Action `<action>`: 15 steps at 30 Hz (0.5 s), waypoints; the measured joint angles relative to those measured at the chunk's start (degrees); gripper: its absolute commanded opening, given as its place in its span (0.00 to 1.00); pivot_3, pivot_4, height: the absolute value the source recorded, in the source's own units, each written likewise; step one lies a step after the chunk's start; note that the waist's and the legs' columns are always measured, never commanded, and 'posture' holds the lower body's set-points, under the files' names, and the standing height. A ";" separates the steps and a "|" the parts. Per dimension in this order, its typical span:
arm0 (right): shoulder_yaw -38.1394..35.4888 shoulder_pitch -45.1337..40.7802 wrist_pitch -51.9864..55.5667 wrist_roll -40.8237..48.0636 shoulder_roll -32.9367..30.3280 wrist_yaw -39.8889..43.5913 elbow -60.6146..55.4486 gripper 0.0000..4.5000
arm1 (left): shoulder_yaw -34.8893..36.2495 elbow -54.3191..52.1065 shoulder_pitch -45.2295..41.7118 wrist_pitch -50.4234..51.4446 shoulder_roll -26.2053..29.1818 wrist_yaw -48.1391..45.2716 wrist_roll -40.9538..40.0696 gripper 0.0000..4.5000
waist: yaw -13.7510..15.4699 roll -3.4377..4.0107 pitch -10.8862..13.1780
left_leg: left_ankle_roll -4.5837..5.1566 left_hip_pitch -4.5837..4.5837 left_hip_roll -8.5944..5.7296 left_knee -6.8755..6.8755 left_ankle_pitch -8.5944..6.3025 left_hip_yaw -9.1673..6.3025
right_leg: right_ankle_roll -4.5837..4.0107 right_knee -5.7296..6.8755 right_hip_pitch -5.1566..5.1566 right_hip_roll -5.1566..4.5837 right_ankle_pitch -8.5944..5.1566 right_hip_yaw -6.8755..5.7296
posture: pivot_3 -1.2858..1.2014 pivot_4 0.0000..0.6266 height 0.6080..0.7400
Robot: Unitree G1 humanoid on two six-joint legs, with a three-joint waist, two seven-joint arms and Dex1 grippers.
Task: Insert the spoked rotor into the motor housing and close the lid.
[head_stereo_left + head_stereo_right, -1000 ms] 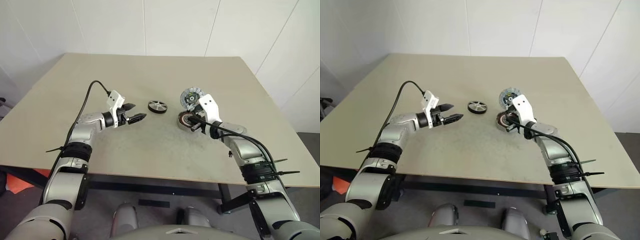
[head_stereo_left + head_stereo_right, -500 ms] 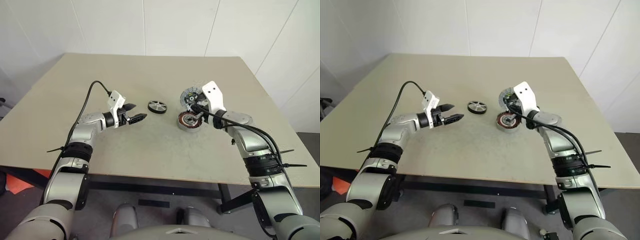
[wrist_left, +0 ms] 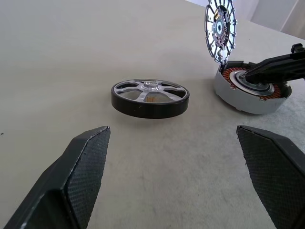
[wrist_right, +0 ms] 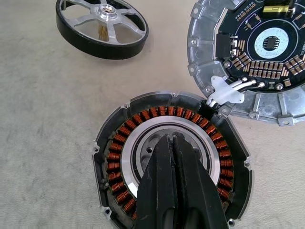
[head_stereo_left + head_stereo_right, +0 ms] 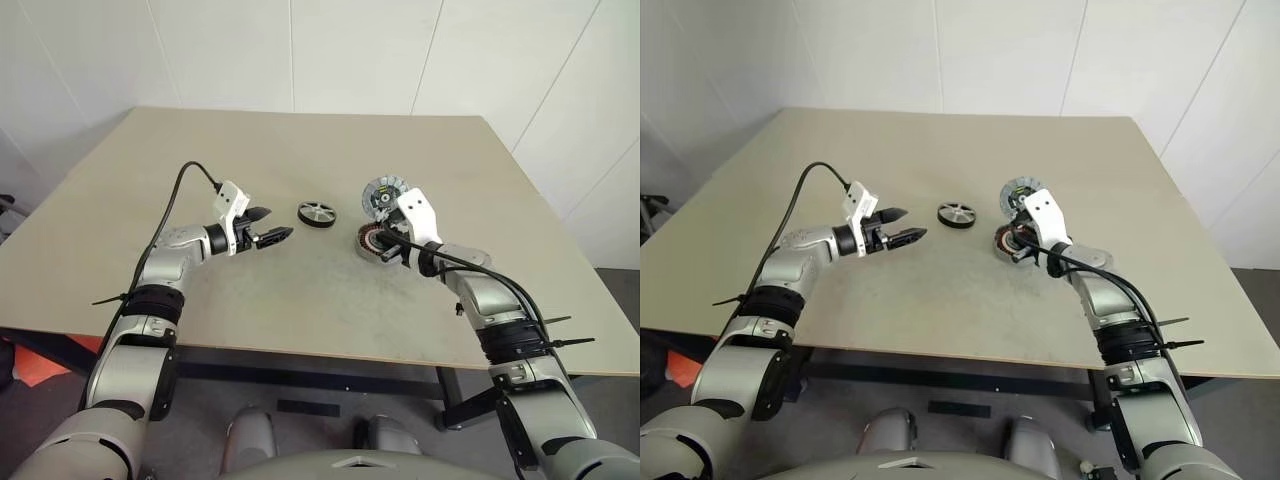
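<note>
- Back down from its raised spot of half a second ago, the right gripper (image 4: 172, 143) has its closed fingers pressed together, tips over the silver hub of the motor housing (image 5: 376, 242).
- Left gripper (image 5: 268, 226) hangs unmoved, jaws spread wide and empty, aimed at the spoked rotor (image 3: 150, 98).
- Rotor lies flat on the table (image 5: 300, 140), apart from the housing.
- Lid (image 4: 248, 57) stands tilted open, touching the housing's rim.

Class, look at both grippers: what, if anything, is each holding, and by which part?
Nothing is held. The left gripper is open, short of the spoked rotor; the right gripper is shut, its tips over the motor housing's hub.
</note>
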 measured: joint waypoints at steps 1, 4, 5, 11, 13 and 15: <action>-0.13 -0.05 0.40 0.00 -0.36 -0.01 -0.34 0.01 | 0.00 0.00 0.00 0.00 -0.02 0.00 0.00 1.00 | -0.01 0.00 0.00 | 0.00 -0.01 0.00 0.00 0.00 0.00 | 0.00 0.00 -0.01 0.00 0.00 0.00 | 0.52 0.00 1.00; -0.71 -1.41 1.27 0.02 -1.12 -0.08 -1.84 0.01 | 0.00 0.03 -0.02 -0.02 -0.09 0.01 0.02 1.00 | -0.06 0.00 0.00 | -0.01 -0.05 0.01 -0.01 0.00 0.00 | -0.02 0.02 -0.07 0.01 0.01 0.00 | 0.52 0.00 1.00; -0.97 -1.96 1.51 0.08 -1.21 -0.09 -2.70 0.01 | 0.00 0.04 -0.02 -0.04 -0.21 0.01 0.02 1.00 | -0.12 0.01 0.00 | 0.00 -0.05 0.02 -0.02 0.00 0.00 | -0.02 0.03 -0.08 0.01 0.01 0.00 | 0.52 0.00 1.00; -1.13 -3.51 1.62 0.41 -1.18 -0.12 -4.01 0.01 | 0.00 0.50 -0.16 -0.14 -0.60 0.01 0.08 1.00 | -0.09 0.00 0.00 | 0.02 -0.10 0.00 -0.17 -0.01 0.00 | -0.35 -0.02 -0.14 0.02 0.20 -0.01 | 0.52 0.00 1.00; -1.11 -3.27 1.43 0.42 -0.37 -0.18 -2.10 0.01 | 0.00 0.57 -0.17 -0.15 -0.60 0.00 0.13 1.00 | -0.09 0.00 0.00 | 0.03 -0.13 0.00 -0.17 -0.02 0.00 | -0.35 -0.04 -0.15 0.01 0.20 -0.01 | 0.52 0.00 1.00; -0.75 -2.29 0.89 0.34 0.67 -0.21 0.90 0.01 | 0.00 0.57 -0.17 -0.15 -0.60 0.00 0.14 1.00 | -0.08 0.00 0.00 | 0.03 -0.13 0.00 -0.17 -0.02 0.00 | -0.35 -0.04 -0.15 0.01 0.20 -0.02 | 0.52 0.00 1.00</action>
